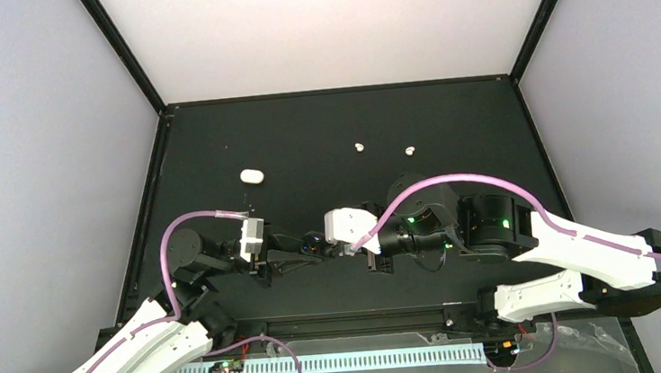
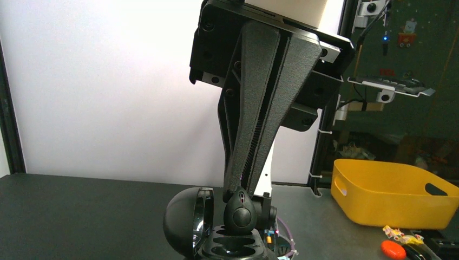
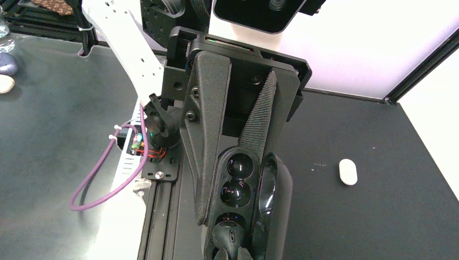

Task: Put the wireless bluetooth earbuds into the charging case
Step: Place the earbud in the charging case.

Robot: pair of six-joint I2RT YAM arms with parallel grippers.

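Note:
A black charging case (image 3: 281, 200) with its lid (image 2: 184, 222) swung open is held off the table, my right gripper (image 3: 227, 184) shut on its sides. My left gripper (image 3: 233, 253) is shut on a black earbud (image 3: 230, 235). That earbud (image 2: 241, 212) sits upright at the mouth of an end well, touching the rim. The case's other glossy wells (image 3: 240, 165) show no bud. In the top view both grippers meet at the table's near middle, left gripper (image 1: 300, 246) against right gripper (image 1: 330, 243). Two white earbuds (image 1: 360, 147) (image 1: 410, 151) lie apart farther back.
A white oval case (image 1: 252, 175) lies shut at the back left, also seen in the right wrist view as the white case (image 3: 348, 171). A purple cable (image 3: 103, 173) loops over the front rail. A yellow bin (image 2: 398, 189) stands beyond the table edge.

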